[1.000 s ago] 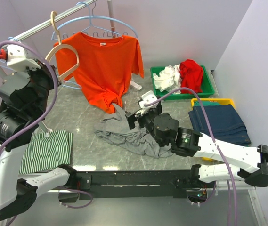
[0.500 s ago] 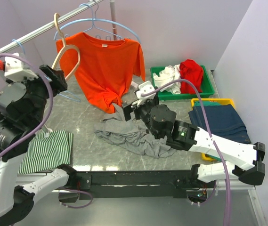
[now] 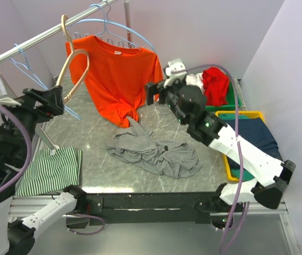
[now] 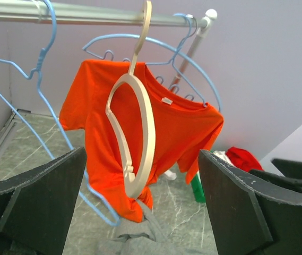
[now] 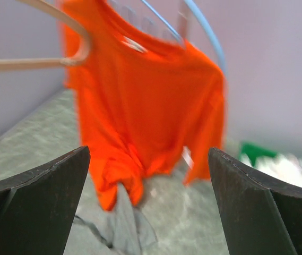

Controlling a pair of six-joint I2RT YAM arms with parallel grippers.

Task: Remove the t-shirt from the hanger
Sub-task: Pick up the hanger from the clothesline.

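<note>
The left end effector (image 3: 49,101) has let go of the pale wooden hanger (image 3: 74,68) and drawn back. The right end effector (image 3: 158,91) has risen off the crumpled grey garment (image 3: 156,154) toward the orange t-shirt (image 3: 119,74).

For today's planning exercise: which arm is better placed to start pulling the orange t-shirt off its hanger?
Right, probably. The right gripper is open beside the sleeve of the orange t-shirt; the left gripper faces the empty wooden hanger.

The left tool (image 3: 49,101) is held raised at the left side, its jaws spread wide, with nothing gripped between them. The right arm (image 3: 235,149) is stretched up and forward from its base, and the right tool (image 3: 158,91) is likewise held high, wide apart and empty.
</note>
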